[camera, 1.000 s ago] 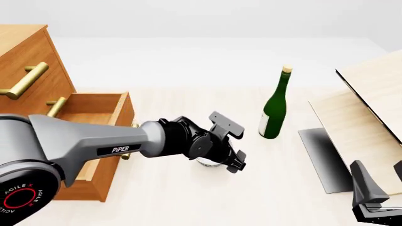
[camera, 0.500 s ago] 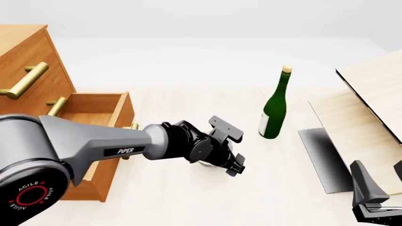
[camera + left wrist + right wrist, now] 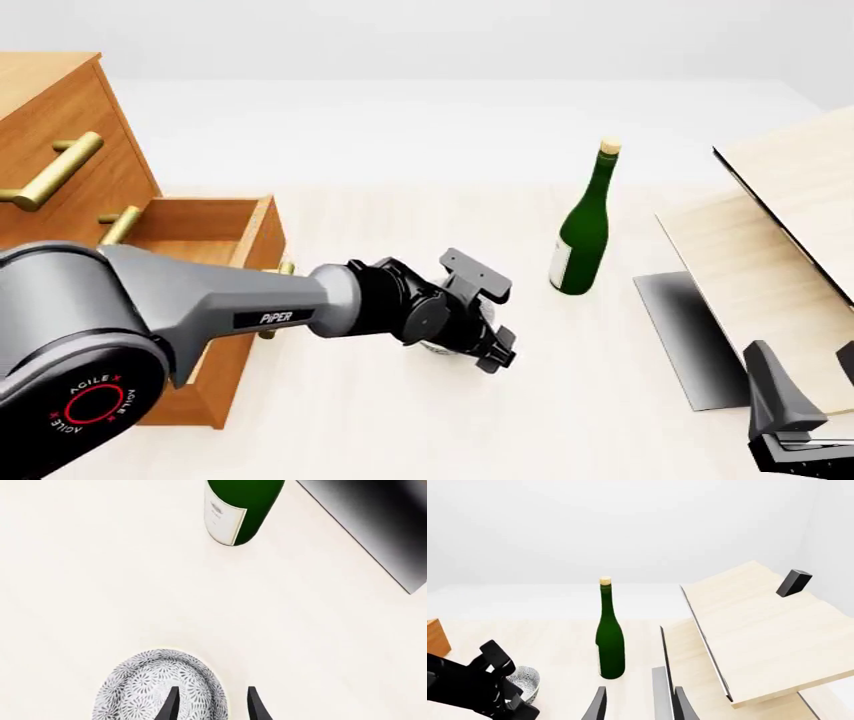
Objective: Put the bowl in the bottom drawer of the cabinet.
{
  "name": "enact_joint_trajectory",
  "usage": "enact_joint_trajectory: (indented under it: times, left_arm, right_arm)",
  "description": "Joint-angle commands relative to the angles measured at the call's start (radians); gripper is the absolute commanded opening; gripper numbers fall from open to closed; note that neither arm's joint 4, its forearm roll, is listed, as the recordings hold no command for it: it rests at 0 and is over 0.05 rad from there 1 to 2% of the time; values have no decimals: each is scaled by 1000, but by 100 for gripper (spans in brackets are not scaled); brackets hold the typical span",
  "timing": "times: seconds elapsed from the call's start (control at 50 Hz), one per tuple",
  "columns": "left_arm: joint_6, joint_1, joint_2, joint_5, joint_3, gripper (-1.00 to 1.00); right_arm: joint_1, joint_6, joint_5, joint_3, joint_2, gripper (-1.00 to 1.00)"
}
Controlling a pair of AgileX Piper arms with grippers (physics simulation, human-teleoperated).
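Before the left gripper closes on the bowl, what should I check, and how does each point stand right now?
1. Bottom drawer pulled out to receive the bowl: ok; open with its inside showing.
2. Left gripper open: ok; the wrist view shows a gap between its fingers.
3. Fingers straddling the rim of the bowl: ok; one finger over the inside, the other outside the rim.
4. Gripper low enough to pinch the rim: cannot tell; the front view hides the contact behind the wrist.
5. Wine bottle clear of the bowl: ok; upright and apart.
6. Right gripper out of the way: ok; at the near right edge, open.
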Motion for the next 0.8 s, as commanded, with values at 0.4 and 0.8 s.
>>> enact_joint_trajectory:
  times: [0.4, 0.8]
  left_arm:
    - [-7, 2, 21, -7, -3, 100]
    - [24, 14, 5, -13, 1, -100]
  right_arm:
    - [0, 0, 0, 0, 0, 100]
    - [0, 0, 0, 0, 0, 100]
